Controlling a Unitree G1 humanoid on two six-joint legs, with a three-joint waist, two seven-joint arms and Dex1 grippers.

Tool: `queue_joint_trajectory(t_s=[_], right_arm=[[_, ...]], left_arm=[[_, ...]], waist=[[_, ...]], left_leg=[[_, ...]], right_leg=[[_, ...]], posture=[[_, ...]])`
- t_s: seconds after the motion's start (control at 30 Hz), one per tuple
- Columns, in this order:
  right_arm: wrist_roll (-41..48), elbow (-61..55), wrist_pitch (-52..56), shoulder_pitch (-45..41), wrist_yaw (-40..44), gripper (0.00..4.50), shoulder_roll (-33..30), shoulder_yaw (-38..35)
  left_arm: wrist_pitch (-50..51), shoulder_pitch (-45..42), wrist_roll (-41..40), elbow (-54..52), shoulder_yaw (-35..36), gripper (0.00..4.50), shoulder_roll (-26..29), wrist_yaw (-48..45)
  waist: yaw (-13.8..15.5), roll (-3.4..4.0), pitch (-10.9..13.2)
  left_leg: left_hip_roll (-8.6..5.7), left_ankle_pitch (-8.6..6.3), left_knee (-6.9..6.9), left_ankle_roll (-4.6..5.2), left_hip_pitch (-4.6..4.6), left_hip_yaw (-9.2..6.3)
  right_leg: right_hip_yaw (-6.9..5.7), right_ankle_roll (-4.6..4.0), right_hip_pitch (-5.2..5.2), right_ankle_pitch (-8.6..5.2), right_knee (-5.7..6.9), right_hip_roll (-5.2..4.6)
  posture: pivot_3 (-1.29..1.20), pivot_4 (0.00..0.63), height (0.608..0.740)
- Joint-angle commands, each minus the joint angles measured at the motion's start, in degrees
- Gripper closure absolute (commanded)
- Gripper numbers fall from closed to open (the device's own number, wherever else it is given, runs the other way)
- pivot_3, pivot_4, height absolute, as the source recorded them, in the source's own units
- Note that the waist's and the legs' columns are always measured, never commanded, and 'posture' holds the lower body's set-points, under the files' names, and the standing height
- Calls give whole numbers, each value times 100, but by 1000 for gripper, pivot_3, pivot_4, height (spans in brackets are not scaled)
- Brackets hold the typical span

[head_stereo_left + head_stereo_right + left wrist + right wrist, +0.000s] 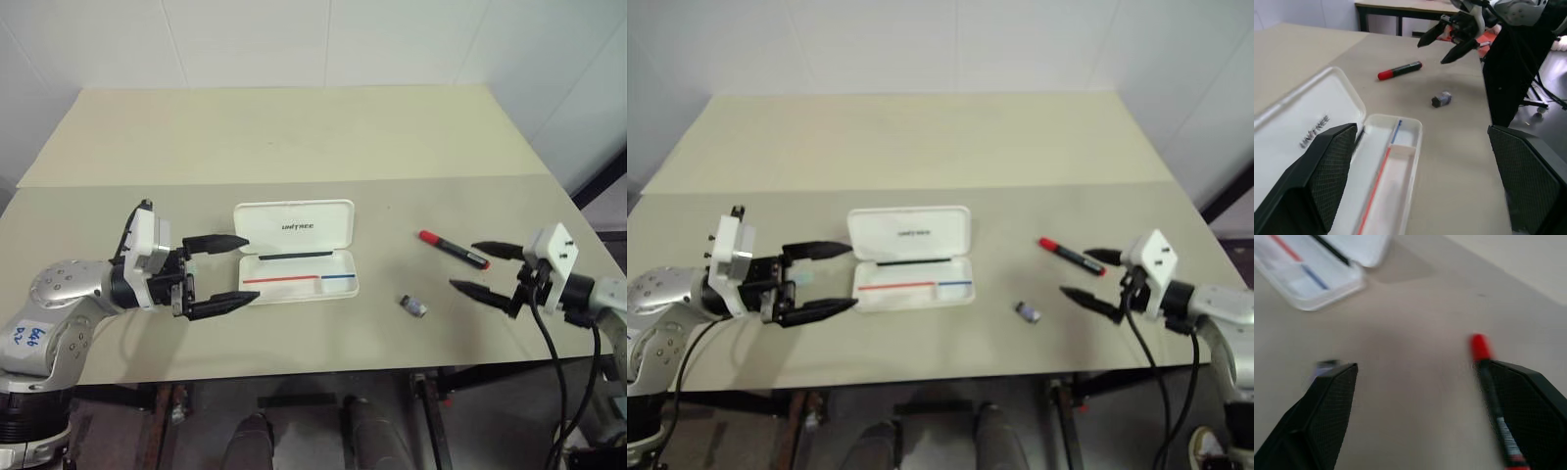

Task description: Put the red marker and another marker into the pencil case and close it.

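Pencil case [297,252] open near worktop [294,137] centre; red marker [454,249] lying toward right edge. Left gripper [217,273] fingers wide, empty; right gripper [488,269] fingers wide, beside marker. Risk: nudging marker sideways, rolling away.

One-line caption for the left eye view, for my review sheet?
Open pencil case mid-table; left gripper open beside it, right gripper open near the red marker and a small grey stub.

eye views: tabletop [294,137] seen from above, facing forward-down | wrist views: set low and close along fingers | shared: pencil case [294,227], red marker [1399,70]
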Motion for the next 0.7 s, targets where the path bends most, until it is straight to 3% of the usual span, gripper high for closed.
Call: queue_joint_trajectory(t_s=[0.03,0.37,0.63,0.7], right_arm=[[-302,767,-434,-525,233,0,-51,227],[-1265,3988,-1574,-2484,721,0,203,1014],[-1787,5563,-2145,-3022,718,0,202,1135],[-1841,5783,-2191,-3050,722,408,188,1112]], left_arm=[[-44,-144,-29,47,70,12,80,3],[-70,-296,28,62,88,12,193,5],[-83,-291,16,14,210,12,277,57],[-109,-275,22,12,216,0,291,61]], waist=[[-38,0,0],[-62,5,3],[-65,10,6],[-69,10,6]], left_leg=[[0,0,-2,0,-1,0],[-1,-2,-34,-1,-5,-1],[-1,-2,-41,-2,-3,-1],[-1,-2,-40,-2,-1,-1]], right_leg=[[0,1,-1,0,-1,0],[2,18,-16,-10,11,0],[2,23,-16,-9,15,0],[2,22,-16,-10,16,0]], posture=[[0,150,740],[0,150,740],[0,150,740],[0,150,740]])
